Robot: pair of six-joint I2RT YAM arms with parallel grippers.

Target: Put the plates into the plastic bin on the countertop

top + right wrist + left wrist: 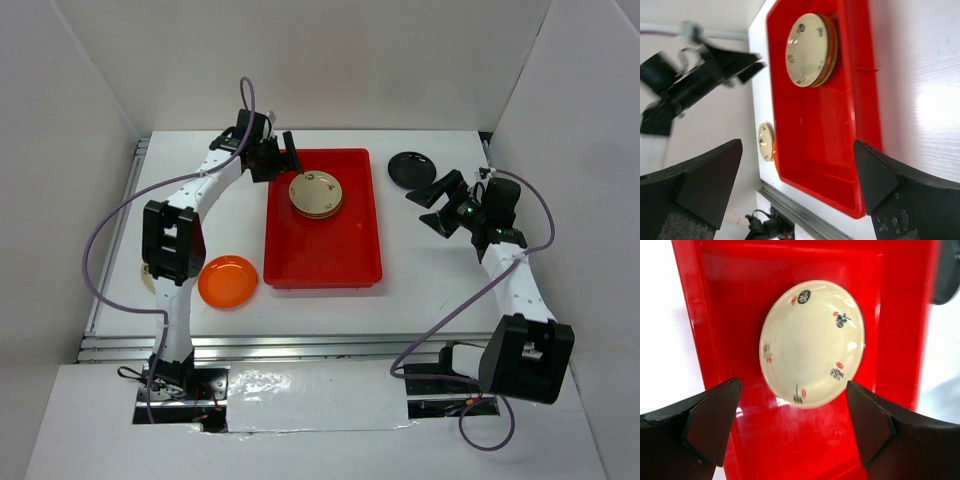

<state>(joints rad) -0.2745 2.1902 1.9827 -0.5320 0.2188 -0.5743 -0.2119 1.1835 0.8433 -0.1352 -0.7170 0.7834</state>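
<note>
So, a white tabletop boxed in by plain white walls. The red bin sits mid-surface and holds a plate stack with a cream plate on top. An orange plate lies just left of the bin, and a black plate sits off its far right corner. Over the stack the left claw hangs wide open and empty. Beside the black plate, the right claw is spread wide too, holding nothing.

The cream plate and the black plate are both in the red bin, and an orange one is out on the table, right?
No: the black plate lies on the table outside the red bin, as the top view shows. The rest is right.
</note>
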